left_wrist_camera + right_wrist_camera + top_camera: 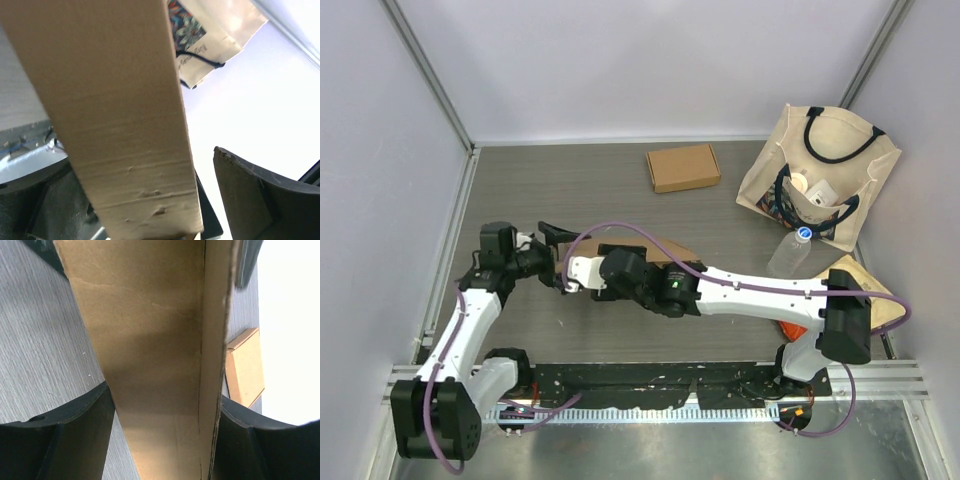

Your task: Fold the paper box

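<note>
Top external: paper box (665,252) sits half-formed at mid-left of the table (570,190), left gripper (150,200) slack around 1 flap, right gripper (162,430) pinching a creased panel; likely light, stiff, easily dented, so you'd hold beside creases.

paper box (670,250) largely hidden under right arm (750,288), edges cropped in wrist views
</note>
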Action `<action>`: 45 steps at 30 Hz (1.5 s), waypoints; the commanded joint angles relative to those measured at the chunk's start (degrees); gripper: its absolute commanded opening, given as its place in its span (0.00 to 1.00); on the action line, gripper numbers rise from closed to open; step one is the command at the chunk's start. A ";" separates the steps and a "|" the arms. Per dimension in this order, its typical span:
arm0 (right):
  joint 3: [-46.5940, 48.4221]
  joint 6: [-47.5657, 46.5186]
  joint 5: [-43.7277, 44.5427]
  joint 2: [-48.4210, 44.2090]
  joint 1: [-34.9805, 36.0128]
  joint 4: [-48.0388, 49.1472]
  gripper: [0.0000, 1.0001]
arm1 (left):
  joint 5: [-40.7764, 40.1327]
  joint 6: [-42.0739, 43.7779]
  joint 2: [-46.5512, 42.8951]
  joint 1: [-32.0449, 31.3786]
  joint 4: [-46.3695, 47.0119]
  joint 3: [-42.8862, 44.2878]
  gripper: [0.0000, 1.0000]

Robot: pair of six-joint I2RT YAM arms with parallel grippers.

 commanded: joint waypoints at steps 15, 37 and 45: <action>27.17 15.63 -18.78 6.72 -14.66 -39.10 0.39 | -19.56 51.19 -13.30 10.52 -10.55 5.10 0.87; 32.80 13.44 -34.70 15.51 -23.73 -40.07 0.52 | -4.05 66.37 3.22 -5.71 25.38 13.22 0.70; 32.89 13.00 -36.19 15.42 -24.52 -39.37 0.51 | -6.87 71.41 8.23 -7.85 21.12 17.04 0.55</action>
